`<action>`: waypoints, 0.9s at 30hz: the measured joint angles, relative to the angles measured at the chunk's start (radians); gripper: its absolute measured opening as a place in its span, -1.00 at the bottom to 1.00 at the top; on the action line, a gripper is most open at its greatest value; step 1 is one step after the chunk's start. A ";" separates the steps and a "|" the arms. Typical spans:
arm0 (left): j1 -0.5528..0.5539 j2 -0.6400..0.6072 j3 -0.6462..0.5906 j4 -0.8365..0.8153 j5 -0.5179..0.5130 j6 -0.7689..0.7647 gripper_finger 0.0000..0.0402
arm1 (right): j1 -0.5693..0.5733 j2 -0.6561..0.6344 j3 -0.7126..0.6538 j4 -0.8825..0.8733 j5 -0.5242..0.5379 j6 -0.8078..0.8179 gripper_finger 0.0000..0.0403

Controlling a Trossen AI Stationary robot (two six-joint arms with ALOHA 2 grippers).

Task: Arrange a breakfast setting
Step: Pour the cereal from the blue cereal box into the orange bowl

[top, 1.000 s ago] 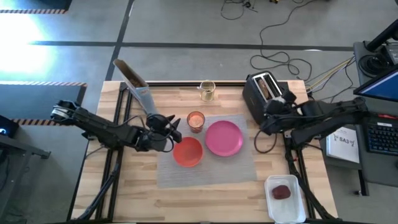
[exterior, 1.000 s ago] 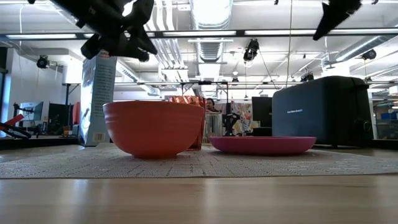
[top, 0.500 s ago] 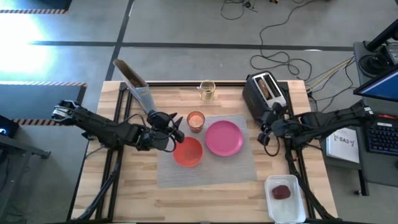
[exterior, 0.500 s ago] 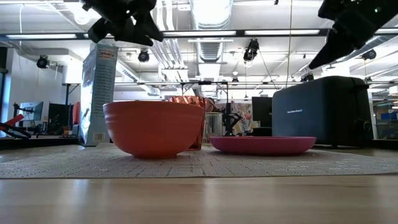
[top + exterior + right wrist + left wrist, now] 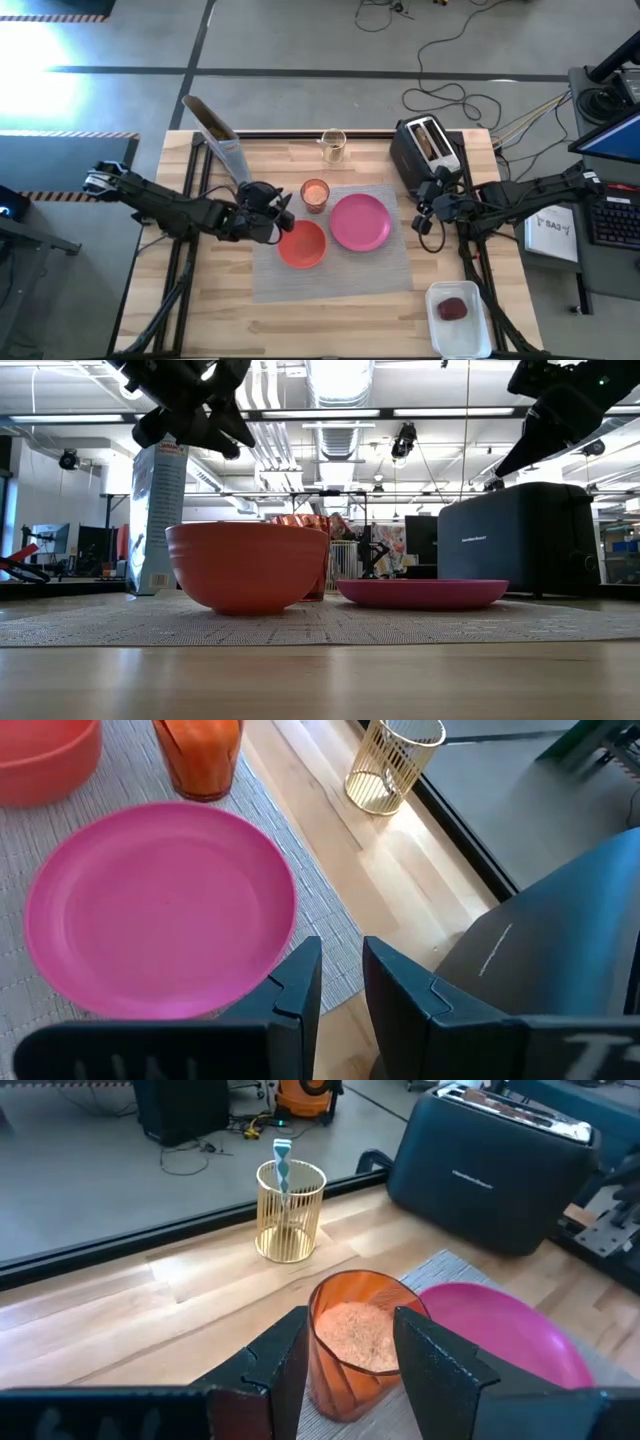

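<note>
A grey woven placemat [image 5: 340,270] lies mid-table. On it stand a round pink plate [image 5: 360,222], a red-orange bowl [image 5: 301,245] and, at its far edge, a small orange cup [image 5: 314,193] with pale grains inside [image 5: 352,1332]. My left gripper [image 5: 284,207] is open and hovers just left of the cup, its fingers [image 5: 290,1360] short of it. My right gripper [image 5: 423,214] hovers empty beside the plate's right rim, near the toaster; its fingers [image 5: 296,982] stand a little apart. Brown toast [image 5: 428,138] sits in the toaster's slot. A dark-red item [image 5: 452,309] lies in a white tray.
A black toaster [image 5: 425,152] stands at the far right. A gold wire holder [image 5: 333,146] with a blue-handled utensil [image 5: 281,1155] stands at the far edge. A cereal box [image 5: 215,135] stands at the far left. The white tray [image 5: 460,338] sits at the near right corner.
My right gripper has left the toaster's near side, moving toward the table's near edge and down, and now hangs beside the plate's right rim.
</note>
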 joint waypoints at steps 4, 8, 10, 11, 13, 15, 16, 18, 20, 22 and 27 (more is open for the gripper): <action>0.000 0.009 0.000 0.032 -0.003 0.000 -0.34 | 0.000 0.006 0.000 0.000 0.000 0.000 -0.66; 0.000 0.025 0.000 0.069 -0.008 -0.015 -0.34 | 0.000 0.010 0.000 0.001 0.000 0.000 -0.66; 0.000 0.026 0.000 0.068 -0.011 -0.031 -0.34 | 0.000 0.009 0.000 0.001 0.000 0.000 -0.66; 0.000 0.026 0.000 0.068 -0.010 -0.030 -0.34 | 0.000 0.009 0.000 0.001 0.000 0.000 -0.66; 0.000 0.025 0.000 0.068 -0.006 -0.007 -0.34 | 0.000 0.009 0.000 0.001 0.000 0.000 -0.66; 0.000 0.025 0.000 0.067 -0.005 0.025 -0.34 | 0.000 0.009 0.000 0.001 0.000 0.000 -0.66; 0.001 0.023 0.000 0.068 -0.010 0.041 -0.34 | 0.000 0.009 0.000 0.001 0.000 0.000 -0.66; 0.005 0.026 0.000 0.068 -0.026 0.089 -0.34 | 0.000 0.009 0.000 0.001 0.000 0.000 -0.66; 0.005 0.035 0.000 0.066 -0.045 0.179 -0.34 | 0.000 0.009 0.000 0.001 0.000 0.000 -0.66; 0.006 0.047 0.000 0.080 -0.059 0.258 -0.34 | 0.000 0.009 0.000 0.002 0.000 0.000 -0.66; 0.009 0.095 0.000 0.156 -0.128 0.257 -0.34 | 0.000 0.009 0.000 0.002 0.000 0.000 -0.66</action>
